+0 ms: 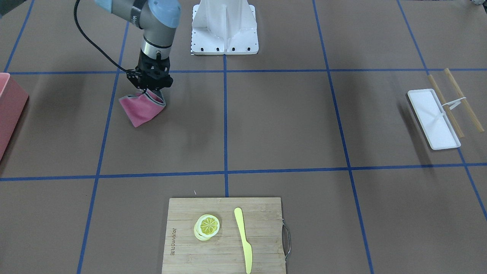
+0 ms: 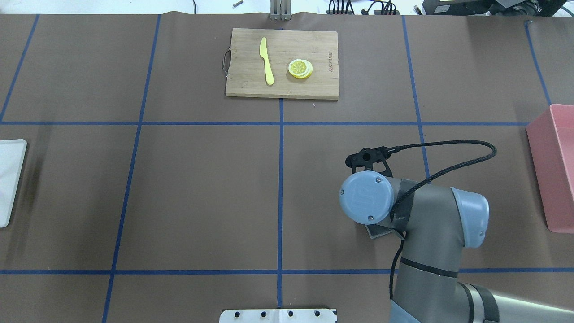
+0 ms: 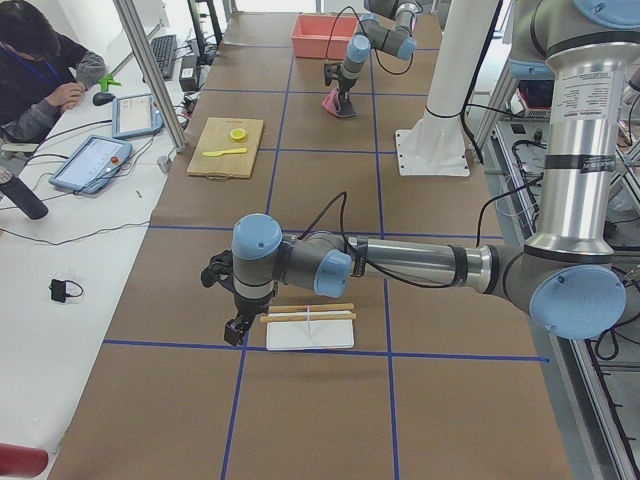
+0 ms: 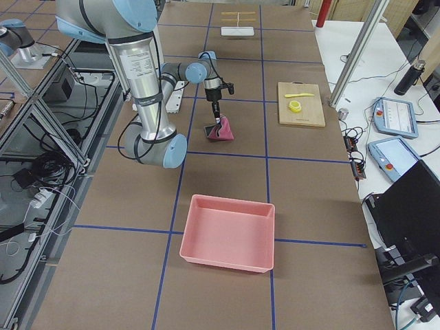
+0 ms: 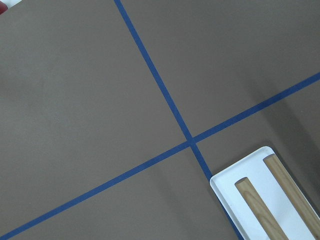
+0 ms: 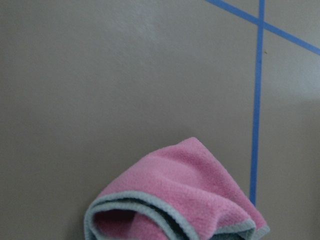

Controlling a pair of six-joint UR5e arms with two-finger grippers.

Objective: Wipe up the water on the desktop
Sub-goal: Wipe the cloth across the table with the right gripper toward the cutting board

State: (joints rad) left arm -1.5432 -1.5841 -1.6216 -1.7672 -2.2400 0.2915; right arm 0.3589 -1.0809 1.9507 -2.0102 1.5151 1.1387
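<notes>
The brown desktop (image 1: pixel 266 121) with blue tape lines fills every view. I cannot make out any water on it. My right gripper (image 1: pixel 149 90) points down and is shut on the top of a pink cloth with grey trim (image 1: pixel 141 108). The cloth's lower folds rest on the desktop. It also shows in the right wrist view (image 6: pixel 185 195) and the exterior right view (image 4: pixel 221 130). In the overhead view my wrist hides the gripper. My left gripper (image 3: pixel 233 332) hovers beside a white tray, far from the cloth. I cannot tell whether it is open or shut.
A bamboo cutting board (image 1: pixel 224 236) with lemon slices (image 1: pixel 207 226) and a yellow knife (image 1: pixel 243 239) lies at the far edge. A pink bin (image 2: pixel 554 170) stands on my right. The white tray (image 1: pixel 422 104) with chopsticks (image 1: pixel 462 99) lies on my left.
</notes>
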